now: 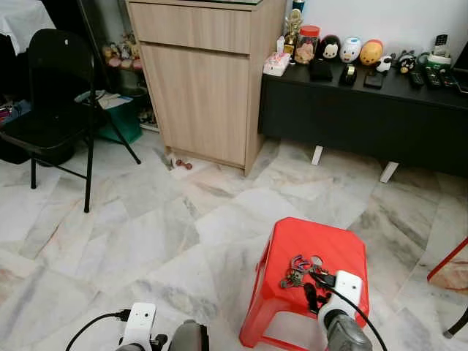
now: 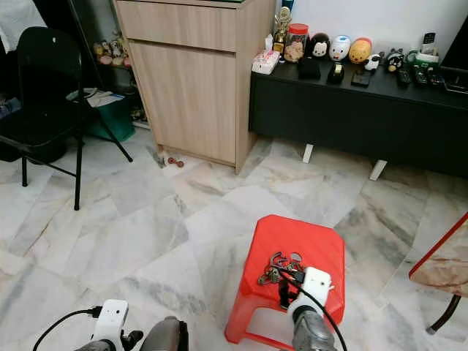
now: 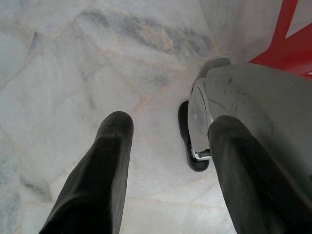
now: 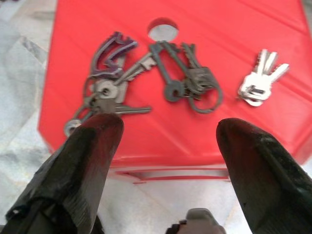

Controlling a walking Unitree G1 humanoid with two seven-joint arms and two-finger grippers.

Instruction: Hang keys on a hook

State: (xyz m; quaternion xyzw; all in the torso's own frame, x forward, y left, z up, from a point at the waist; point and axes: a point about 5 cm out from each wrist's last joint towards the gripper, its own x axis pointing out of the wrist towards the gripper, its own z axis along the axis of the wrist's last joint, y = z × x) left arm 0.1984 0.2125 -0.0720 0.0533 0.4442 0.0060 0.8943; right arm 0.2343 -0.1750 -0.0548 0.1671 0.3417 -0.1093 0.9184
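Observation:
Several bunches of keys [image 1: 298,270] lie on top of a red plastic stool [image 1: 311,238] just in front of me. In the right wrist view there is a bunch with a purple carabiner [image 4: 111,53], a dark bunch [image 4: 187,83] and a small silver set [image 4: 261,80]. My right gripper [image 4: 168,126] hovers open at the stool's near edge, the keys mostly ahead of its fingers. The same gripper [image 1: 313,292] appears in the left eye view just below the keys. My left gripper [image 3: 168,124] hangs open over the marble floor beside the stool.
A wooden cabinet [image 1: 205,80] stands ahead, with a black folding chair [image 1: 55,88] to its left and a low black sideboard [image 1: 365,110] carrying toys to its right. A red-edged table corner [image 1: 450,263] sits close on the right. Small items [image 1: 183,164] lie at the cabinet's foot.

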